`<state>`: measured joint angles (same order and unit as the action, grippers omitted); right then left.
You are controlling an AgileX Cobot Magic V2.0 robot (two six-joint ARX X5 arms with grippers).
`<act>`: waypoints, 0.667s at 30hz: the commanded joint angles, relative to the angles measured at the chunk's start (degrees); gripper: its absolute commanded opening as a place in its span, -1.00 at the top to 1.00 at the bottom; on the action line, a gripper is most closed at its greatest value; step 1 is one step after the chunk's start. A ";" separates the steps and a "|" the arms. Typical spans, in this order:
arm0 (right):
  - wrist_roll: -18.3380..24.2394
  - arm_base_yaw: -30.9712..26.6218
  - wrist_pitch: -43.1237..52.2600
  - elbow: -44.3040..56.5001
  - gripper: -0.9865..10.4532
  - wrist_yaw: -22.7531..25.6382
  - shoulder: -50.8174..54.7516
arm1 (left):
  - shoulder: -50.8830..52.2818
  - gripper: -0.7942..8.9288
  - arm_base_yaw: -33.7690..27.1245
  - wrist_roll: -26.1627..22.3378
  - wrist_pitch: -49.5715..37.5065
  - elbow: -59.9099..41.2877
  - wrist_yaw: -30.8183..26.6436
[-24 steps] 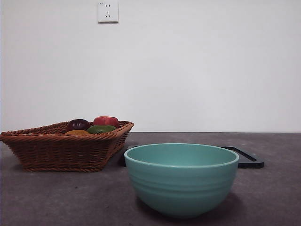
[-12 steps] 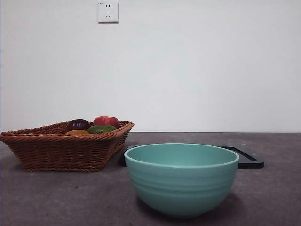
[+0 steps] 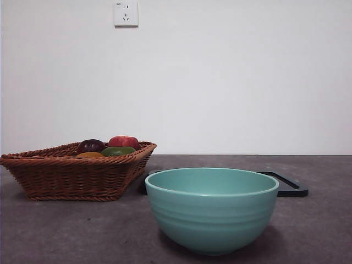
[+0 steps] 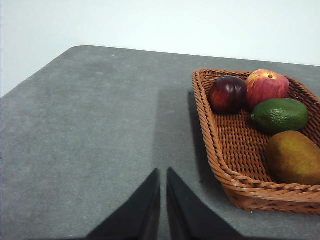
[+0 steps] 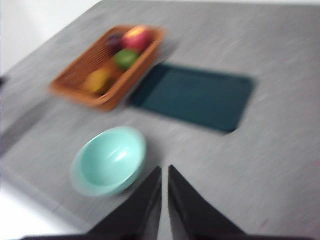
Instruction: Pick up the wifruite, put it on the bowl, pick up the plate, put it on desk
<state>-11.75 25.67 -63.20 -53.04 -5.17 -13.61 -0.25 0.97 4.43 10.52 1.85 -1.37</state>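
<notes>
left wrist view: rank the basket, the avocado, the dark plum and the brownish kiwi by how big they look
1. Wicker basket, by far the largest.
2. Kiwi, though it sits nearest the camera.
3. Avocado.
4. Dark plum, smallest, but farther off.

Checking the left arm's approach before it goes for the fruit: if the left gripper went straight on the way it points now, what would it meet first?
Probably nothing but bare desk. The left gripper, jaws nearly together, points past the wicker basket, which lies off to one side of its line. Depth is hard to judge from the wrist view, so the basket's rim could be closer than it looks.
</notes>
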 commanded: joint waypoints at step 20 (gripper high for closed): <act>11.13 -27.10 58.31 46.34 0.80 0.74 9.03 | 0.07 0.80 -0.04 0.17 0.33 -1.18 -0.15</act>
<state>-2.55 -1.28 -5.41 -7.18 -4.49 -4.73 -0.25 0.97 4.43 10.52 1.85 -1.37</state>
